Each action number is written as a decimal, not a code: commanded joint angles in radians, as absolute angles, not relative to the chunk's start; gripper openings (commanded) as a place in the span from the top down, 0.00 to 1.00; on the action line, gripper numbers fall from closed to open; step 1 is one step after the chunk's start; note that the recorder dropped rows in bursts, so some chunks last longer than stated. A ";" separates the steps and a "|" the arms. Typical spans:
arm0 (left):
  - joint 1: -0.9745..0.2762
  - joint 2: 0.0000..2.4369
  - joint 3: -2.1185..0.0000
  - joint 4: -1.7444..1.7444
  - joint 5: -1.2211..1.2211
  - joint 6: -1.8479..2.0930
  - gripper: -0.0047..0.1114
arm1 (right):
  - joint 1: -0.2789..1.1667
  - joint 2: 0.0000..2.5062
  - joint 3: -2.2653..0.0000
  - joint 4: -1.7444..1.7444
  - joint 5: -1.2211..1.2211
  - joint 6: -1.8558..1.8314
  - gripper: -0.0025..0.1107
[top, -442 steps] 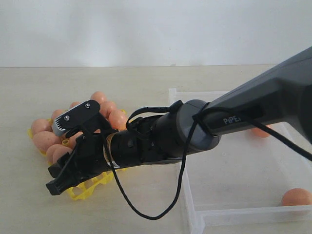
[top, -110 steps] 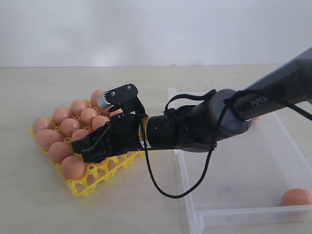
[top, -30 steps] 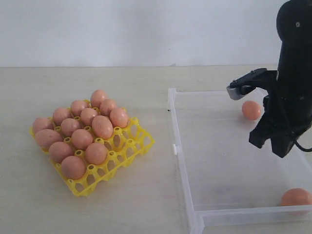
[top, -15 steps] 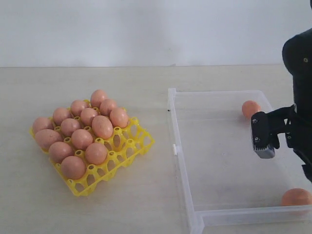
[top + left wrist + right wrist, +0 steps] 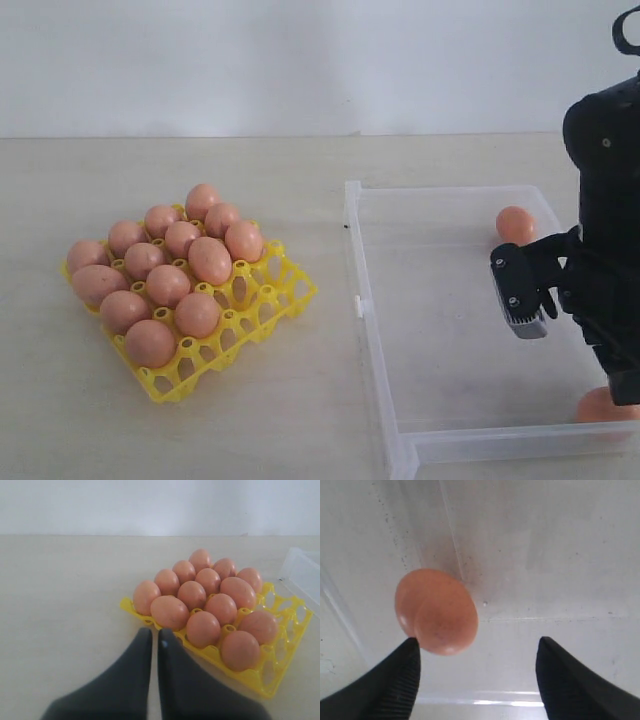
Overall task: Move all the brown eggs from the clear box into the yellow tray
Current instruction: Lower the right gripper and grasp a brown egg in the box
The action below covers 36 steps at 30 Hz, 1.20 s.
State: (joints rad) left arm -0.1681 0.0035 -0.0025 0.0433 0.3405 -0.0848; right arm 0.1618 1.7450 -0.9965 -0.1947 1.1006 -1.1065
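Note:
The yellow tray (image 5: 285,290) lies on the left of the table with several brown eggs (image 5: 168,285) in its cups. The clear box (image 5: 372,340) on the right holds two eggs: one by the far right wall (image 5: 516,224), one in the near right corner (image 5: 596,406), partly hidden by my right arm (image 5: 605,250). My right gripper (image 5: 477,640) is open and points down at that corner egg (image 5: 437,612), which lies just ahead of one finger (image 5: 400,680) and off to its side. My left gripper (image 5: 154,631) is shut and empty high above the table, short of the tray; it is out of the exterior view.
The pale table (image 5: 200,430) runs around tray and box, with a white wall behind. The box's near wall (image 5: 500,440) and right wall stand close to my right gripper. One corner of the box (image 5: 302,570) shows in the left wrist view beyond the tray.
My right arm left the tray, swung back over the box and has come toward the near right corner egg. The left gripper's motion cannot be told.

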 commanded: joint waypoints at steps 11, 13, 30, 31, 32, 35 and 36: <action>-0.173 0.000 0.000 0.041 0.337 -0.086 0.92 | 0.161 1.887 -0.997 -0.188 1.070 -1.164 0.47; -0.173 0.000 0.000 0.041 0.337 -0.086 0.92 | 0.161 1.887 -0.997 -0.188 1.002 -1.162 0.55; -0.173 0.000 0.000 0.041 0.337 -0.086 0.92 | 0.161 1.798 -0.999 0.062 0.863 -0.772 0.98; -0.173 0.000 0.000 0.041 0.337 -0.086 0.92 | 0.161 1.779 -0.999 0.091 0.847 -0.765 0.98; -0.173 0.000 0.000 0.041 0.337 -0.086 0.92 | 0.161 1.759 -0.999 0.116 0.833 -0.765 0.98; -0.173 0.000 0.000 0.041 0.337 -0.086 0.92 | 0.161 1.703 -0.999 0.164 0.790 -0.738 0.98; -0.173 0.000 0.000 0.041 0.337 -0.086 0.92 | 0.161 1.689 -0.999 0.175 0.777 -0.724 0.98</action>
State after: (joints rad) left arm -0.1681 0.0035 -0.0025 0.0433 0.3405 -0.0848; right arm 0.1618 1.7413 -0.9966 0.1341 0.8135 -0.7611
